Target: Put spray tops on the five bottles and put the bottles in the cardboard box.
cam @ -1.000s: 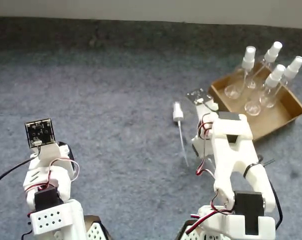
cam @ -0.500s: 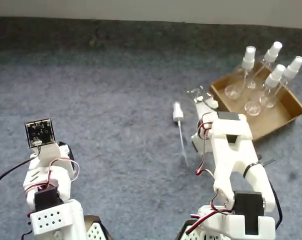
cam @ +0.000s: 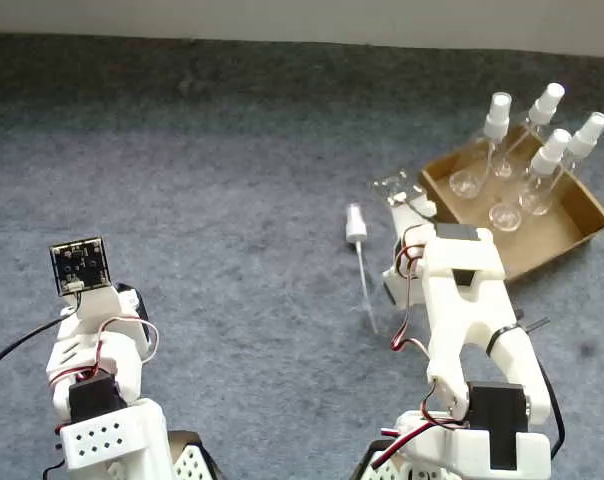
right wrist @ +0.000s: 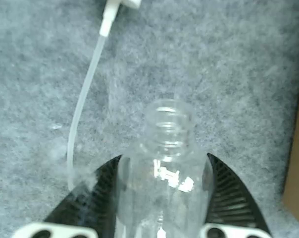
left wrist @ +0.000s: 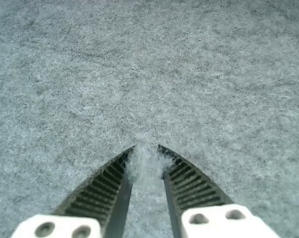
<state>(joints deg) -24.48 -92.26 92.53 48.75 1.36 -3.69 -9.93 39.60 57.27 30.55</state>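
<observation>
1. Bottles (cam: 527, 150), four capped, are standing in the cardboard box (cam: 567, 235).
2. Right gripper (right wrist: 164, 157) is clasping the uncapped fifth bottle (right wrist: 167, 124), spray top (cam: 356, 225) lying beside.
3. Left gripper (left wrist: 147, 148) is hanging empty, seemingly slightly parted.

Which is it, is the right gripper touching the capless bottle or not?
Touching. The right wrist view shows the capless bottle sitting inside the right gripper, both its sides pressed against the gripper with no gap.
</observation>
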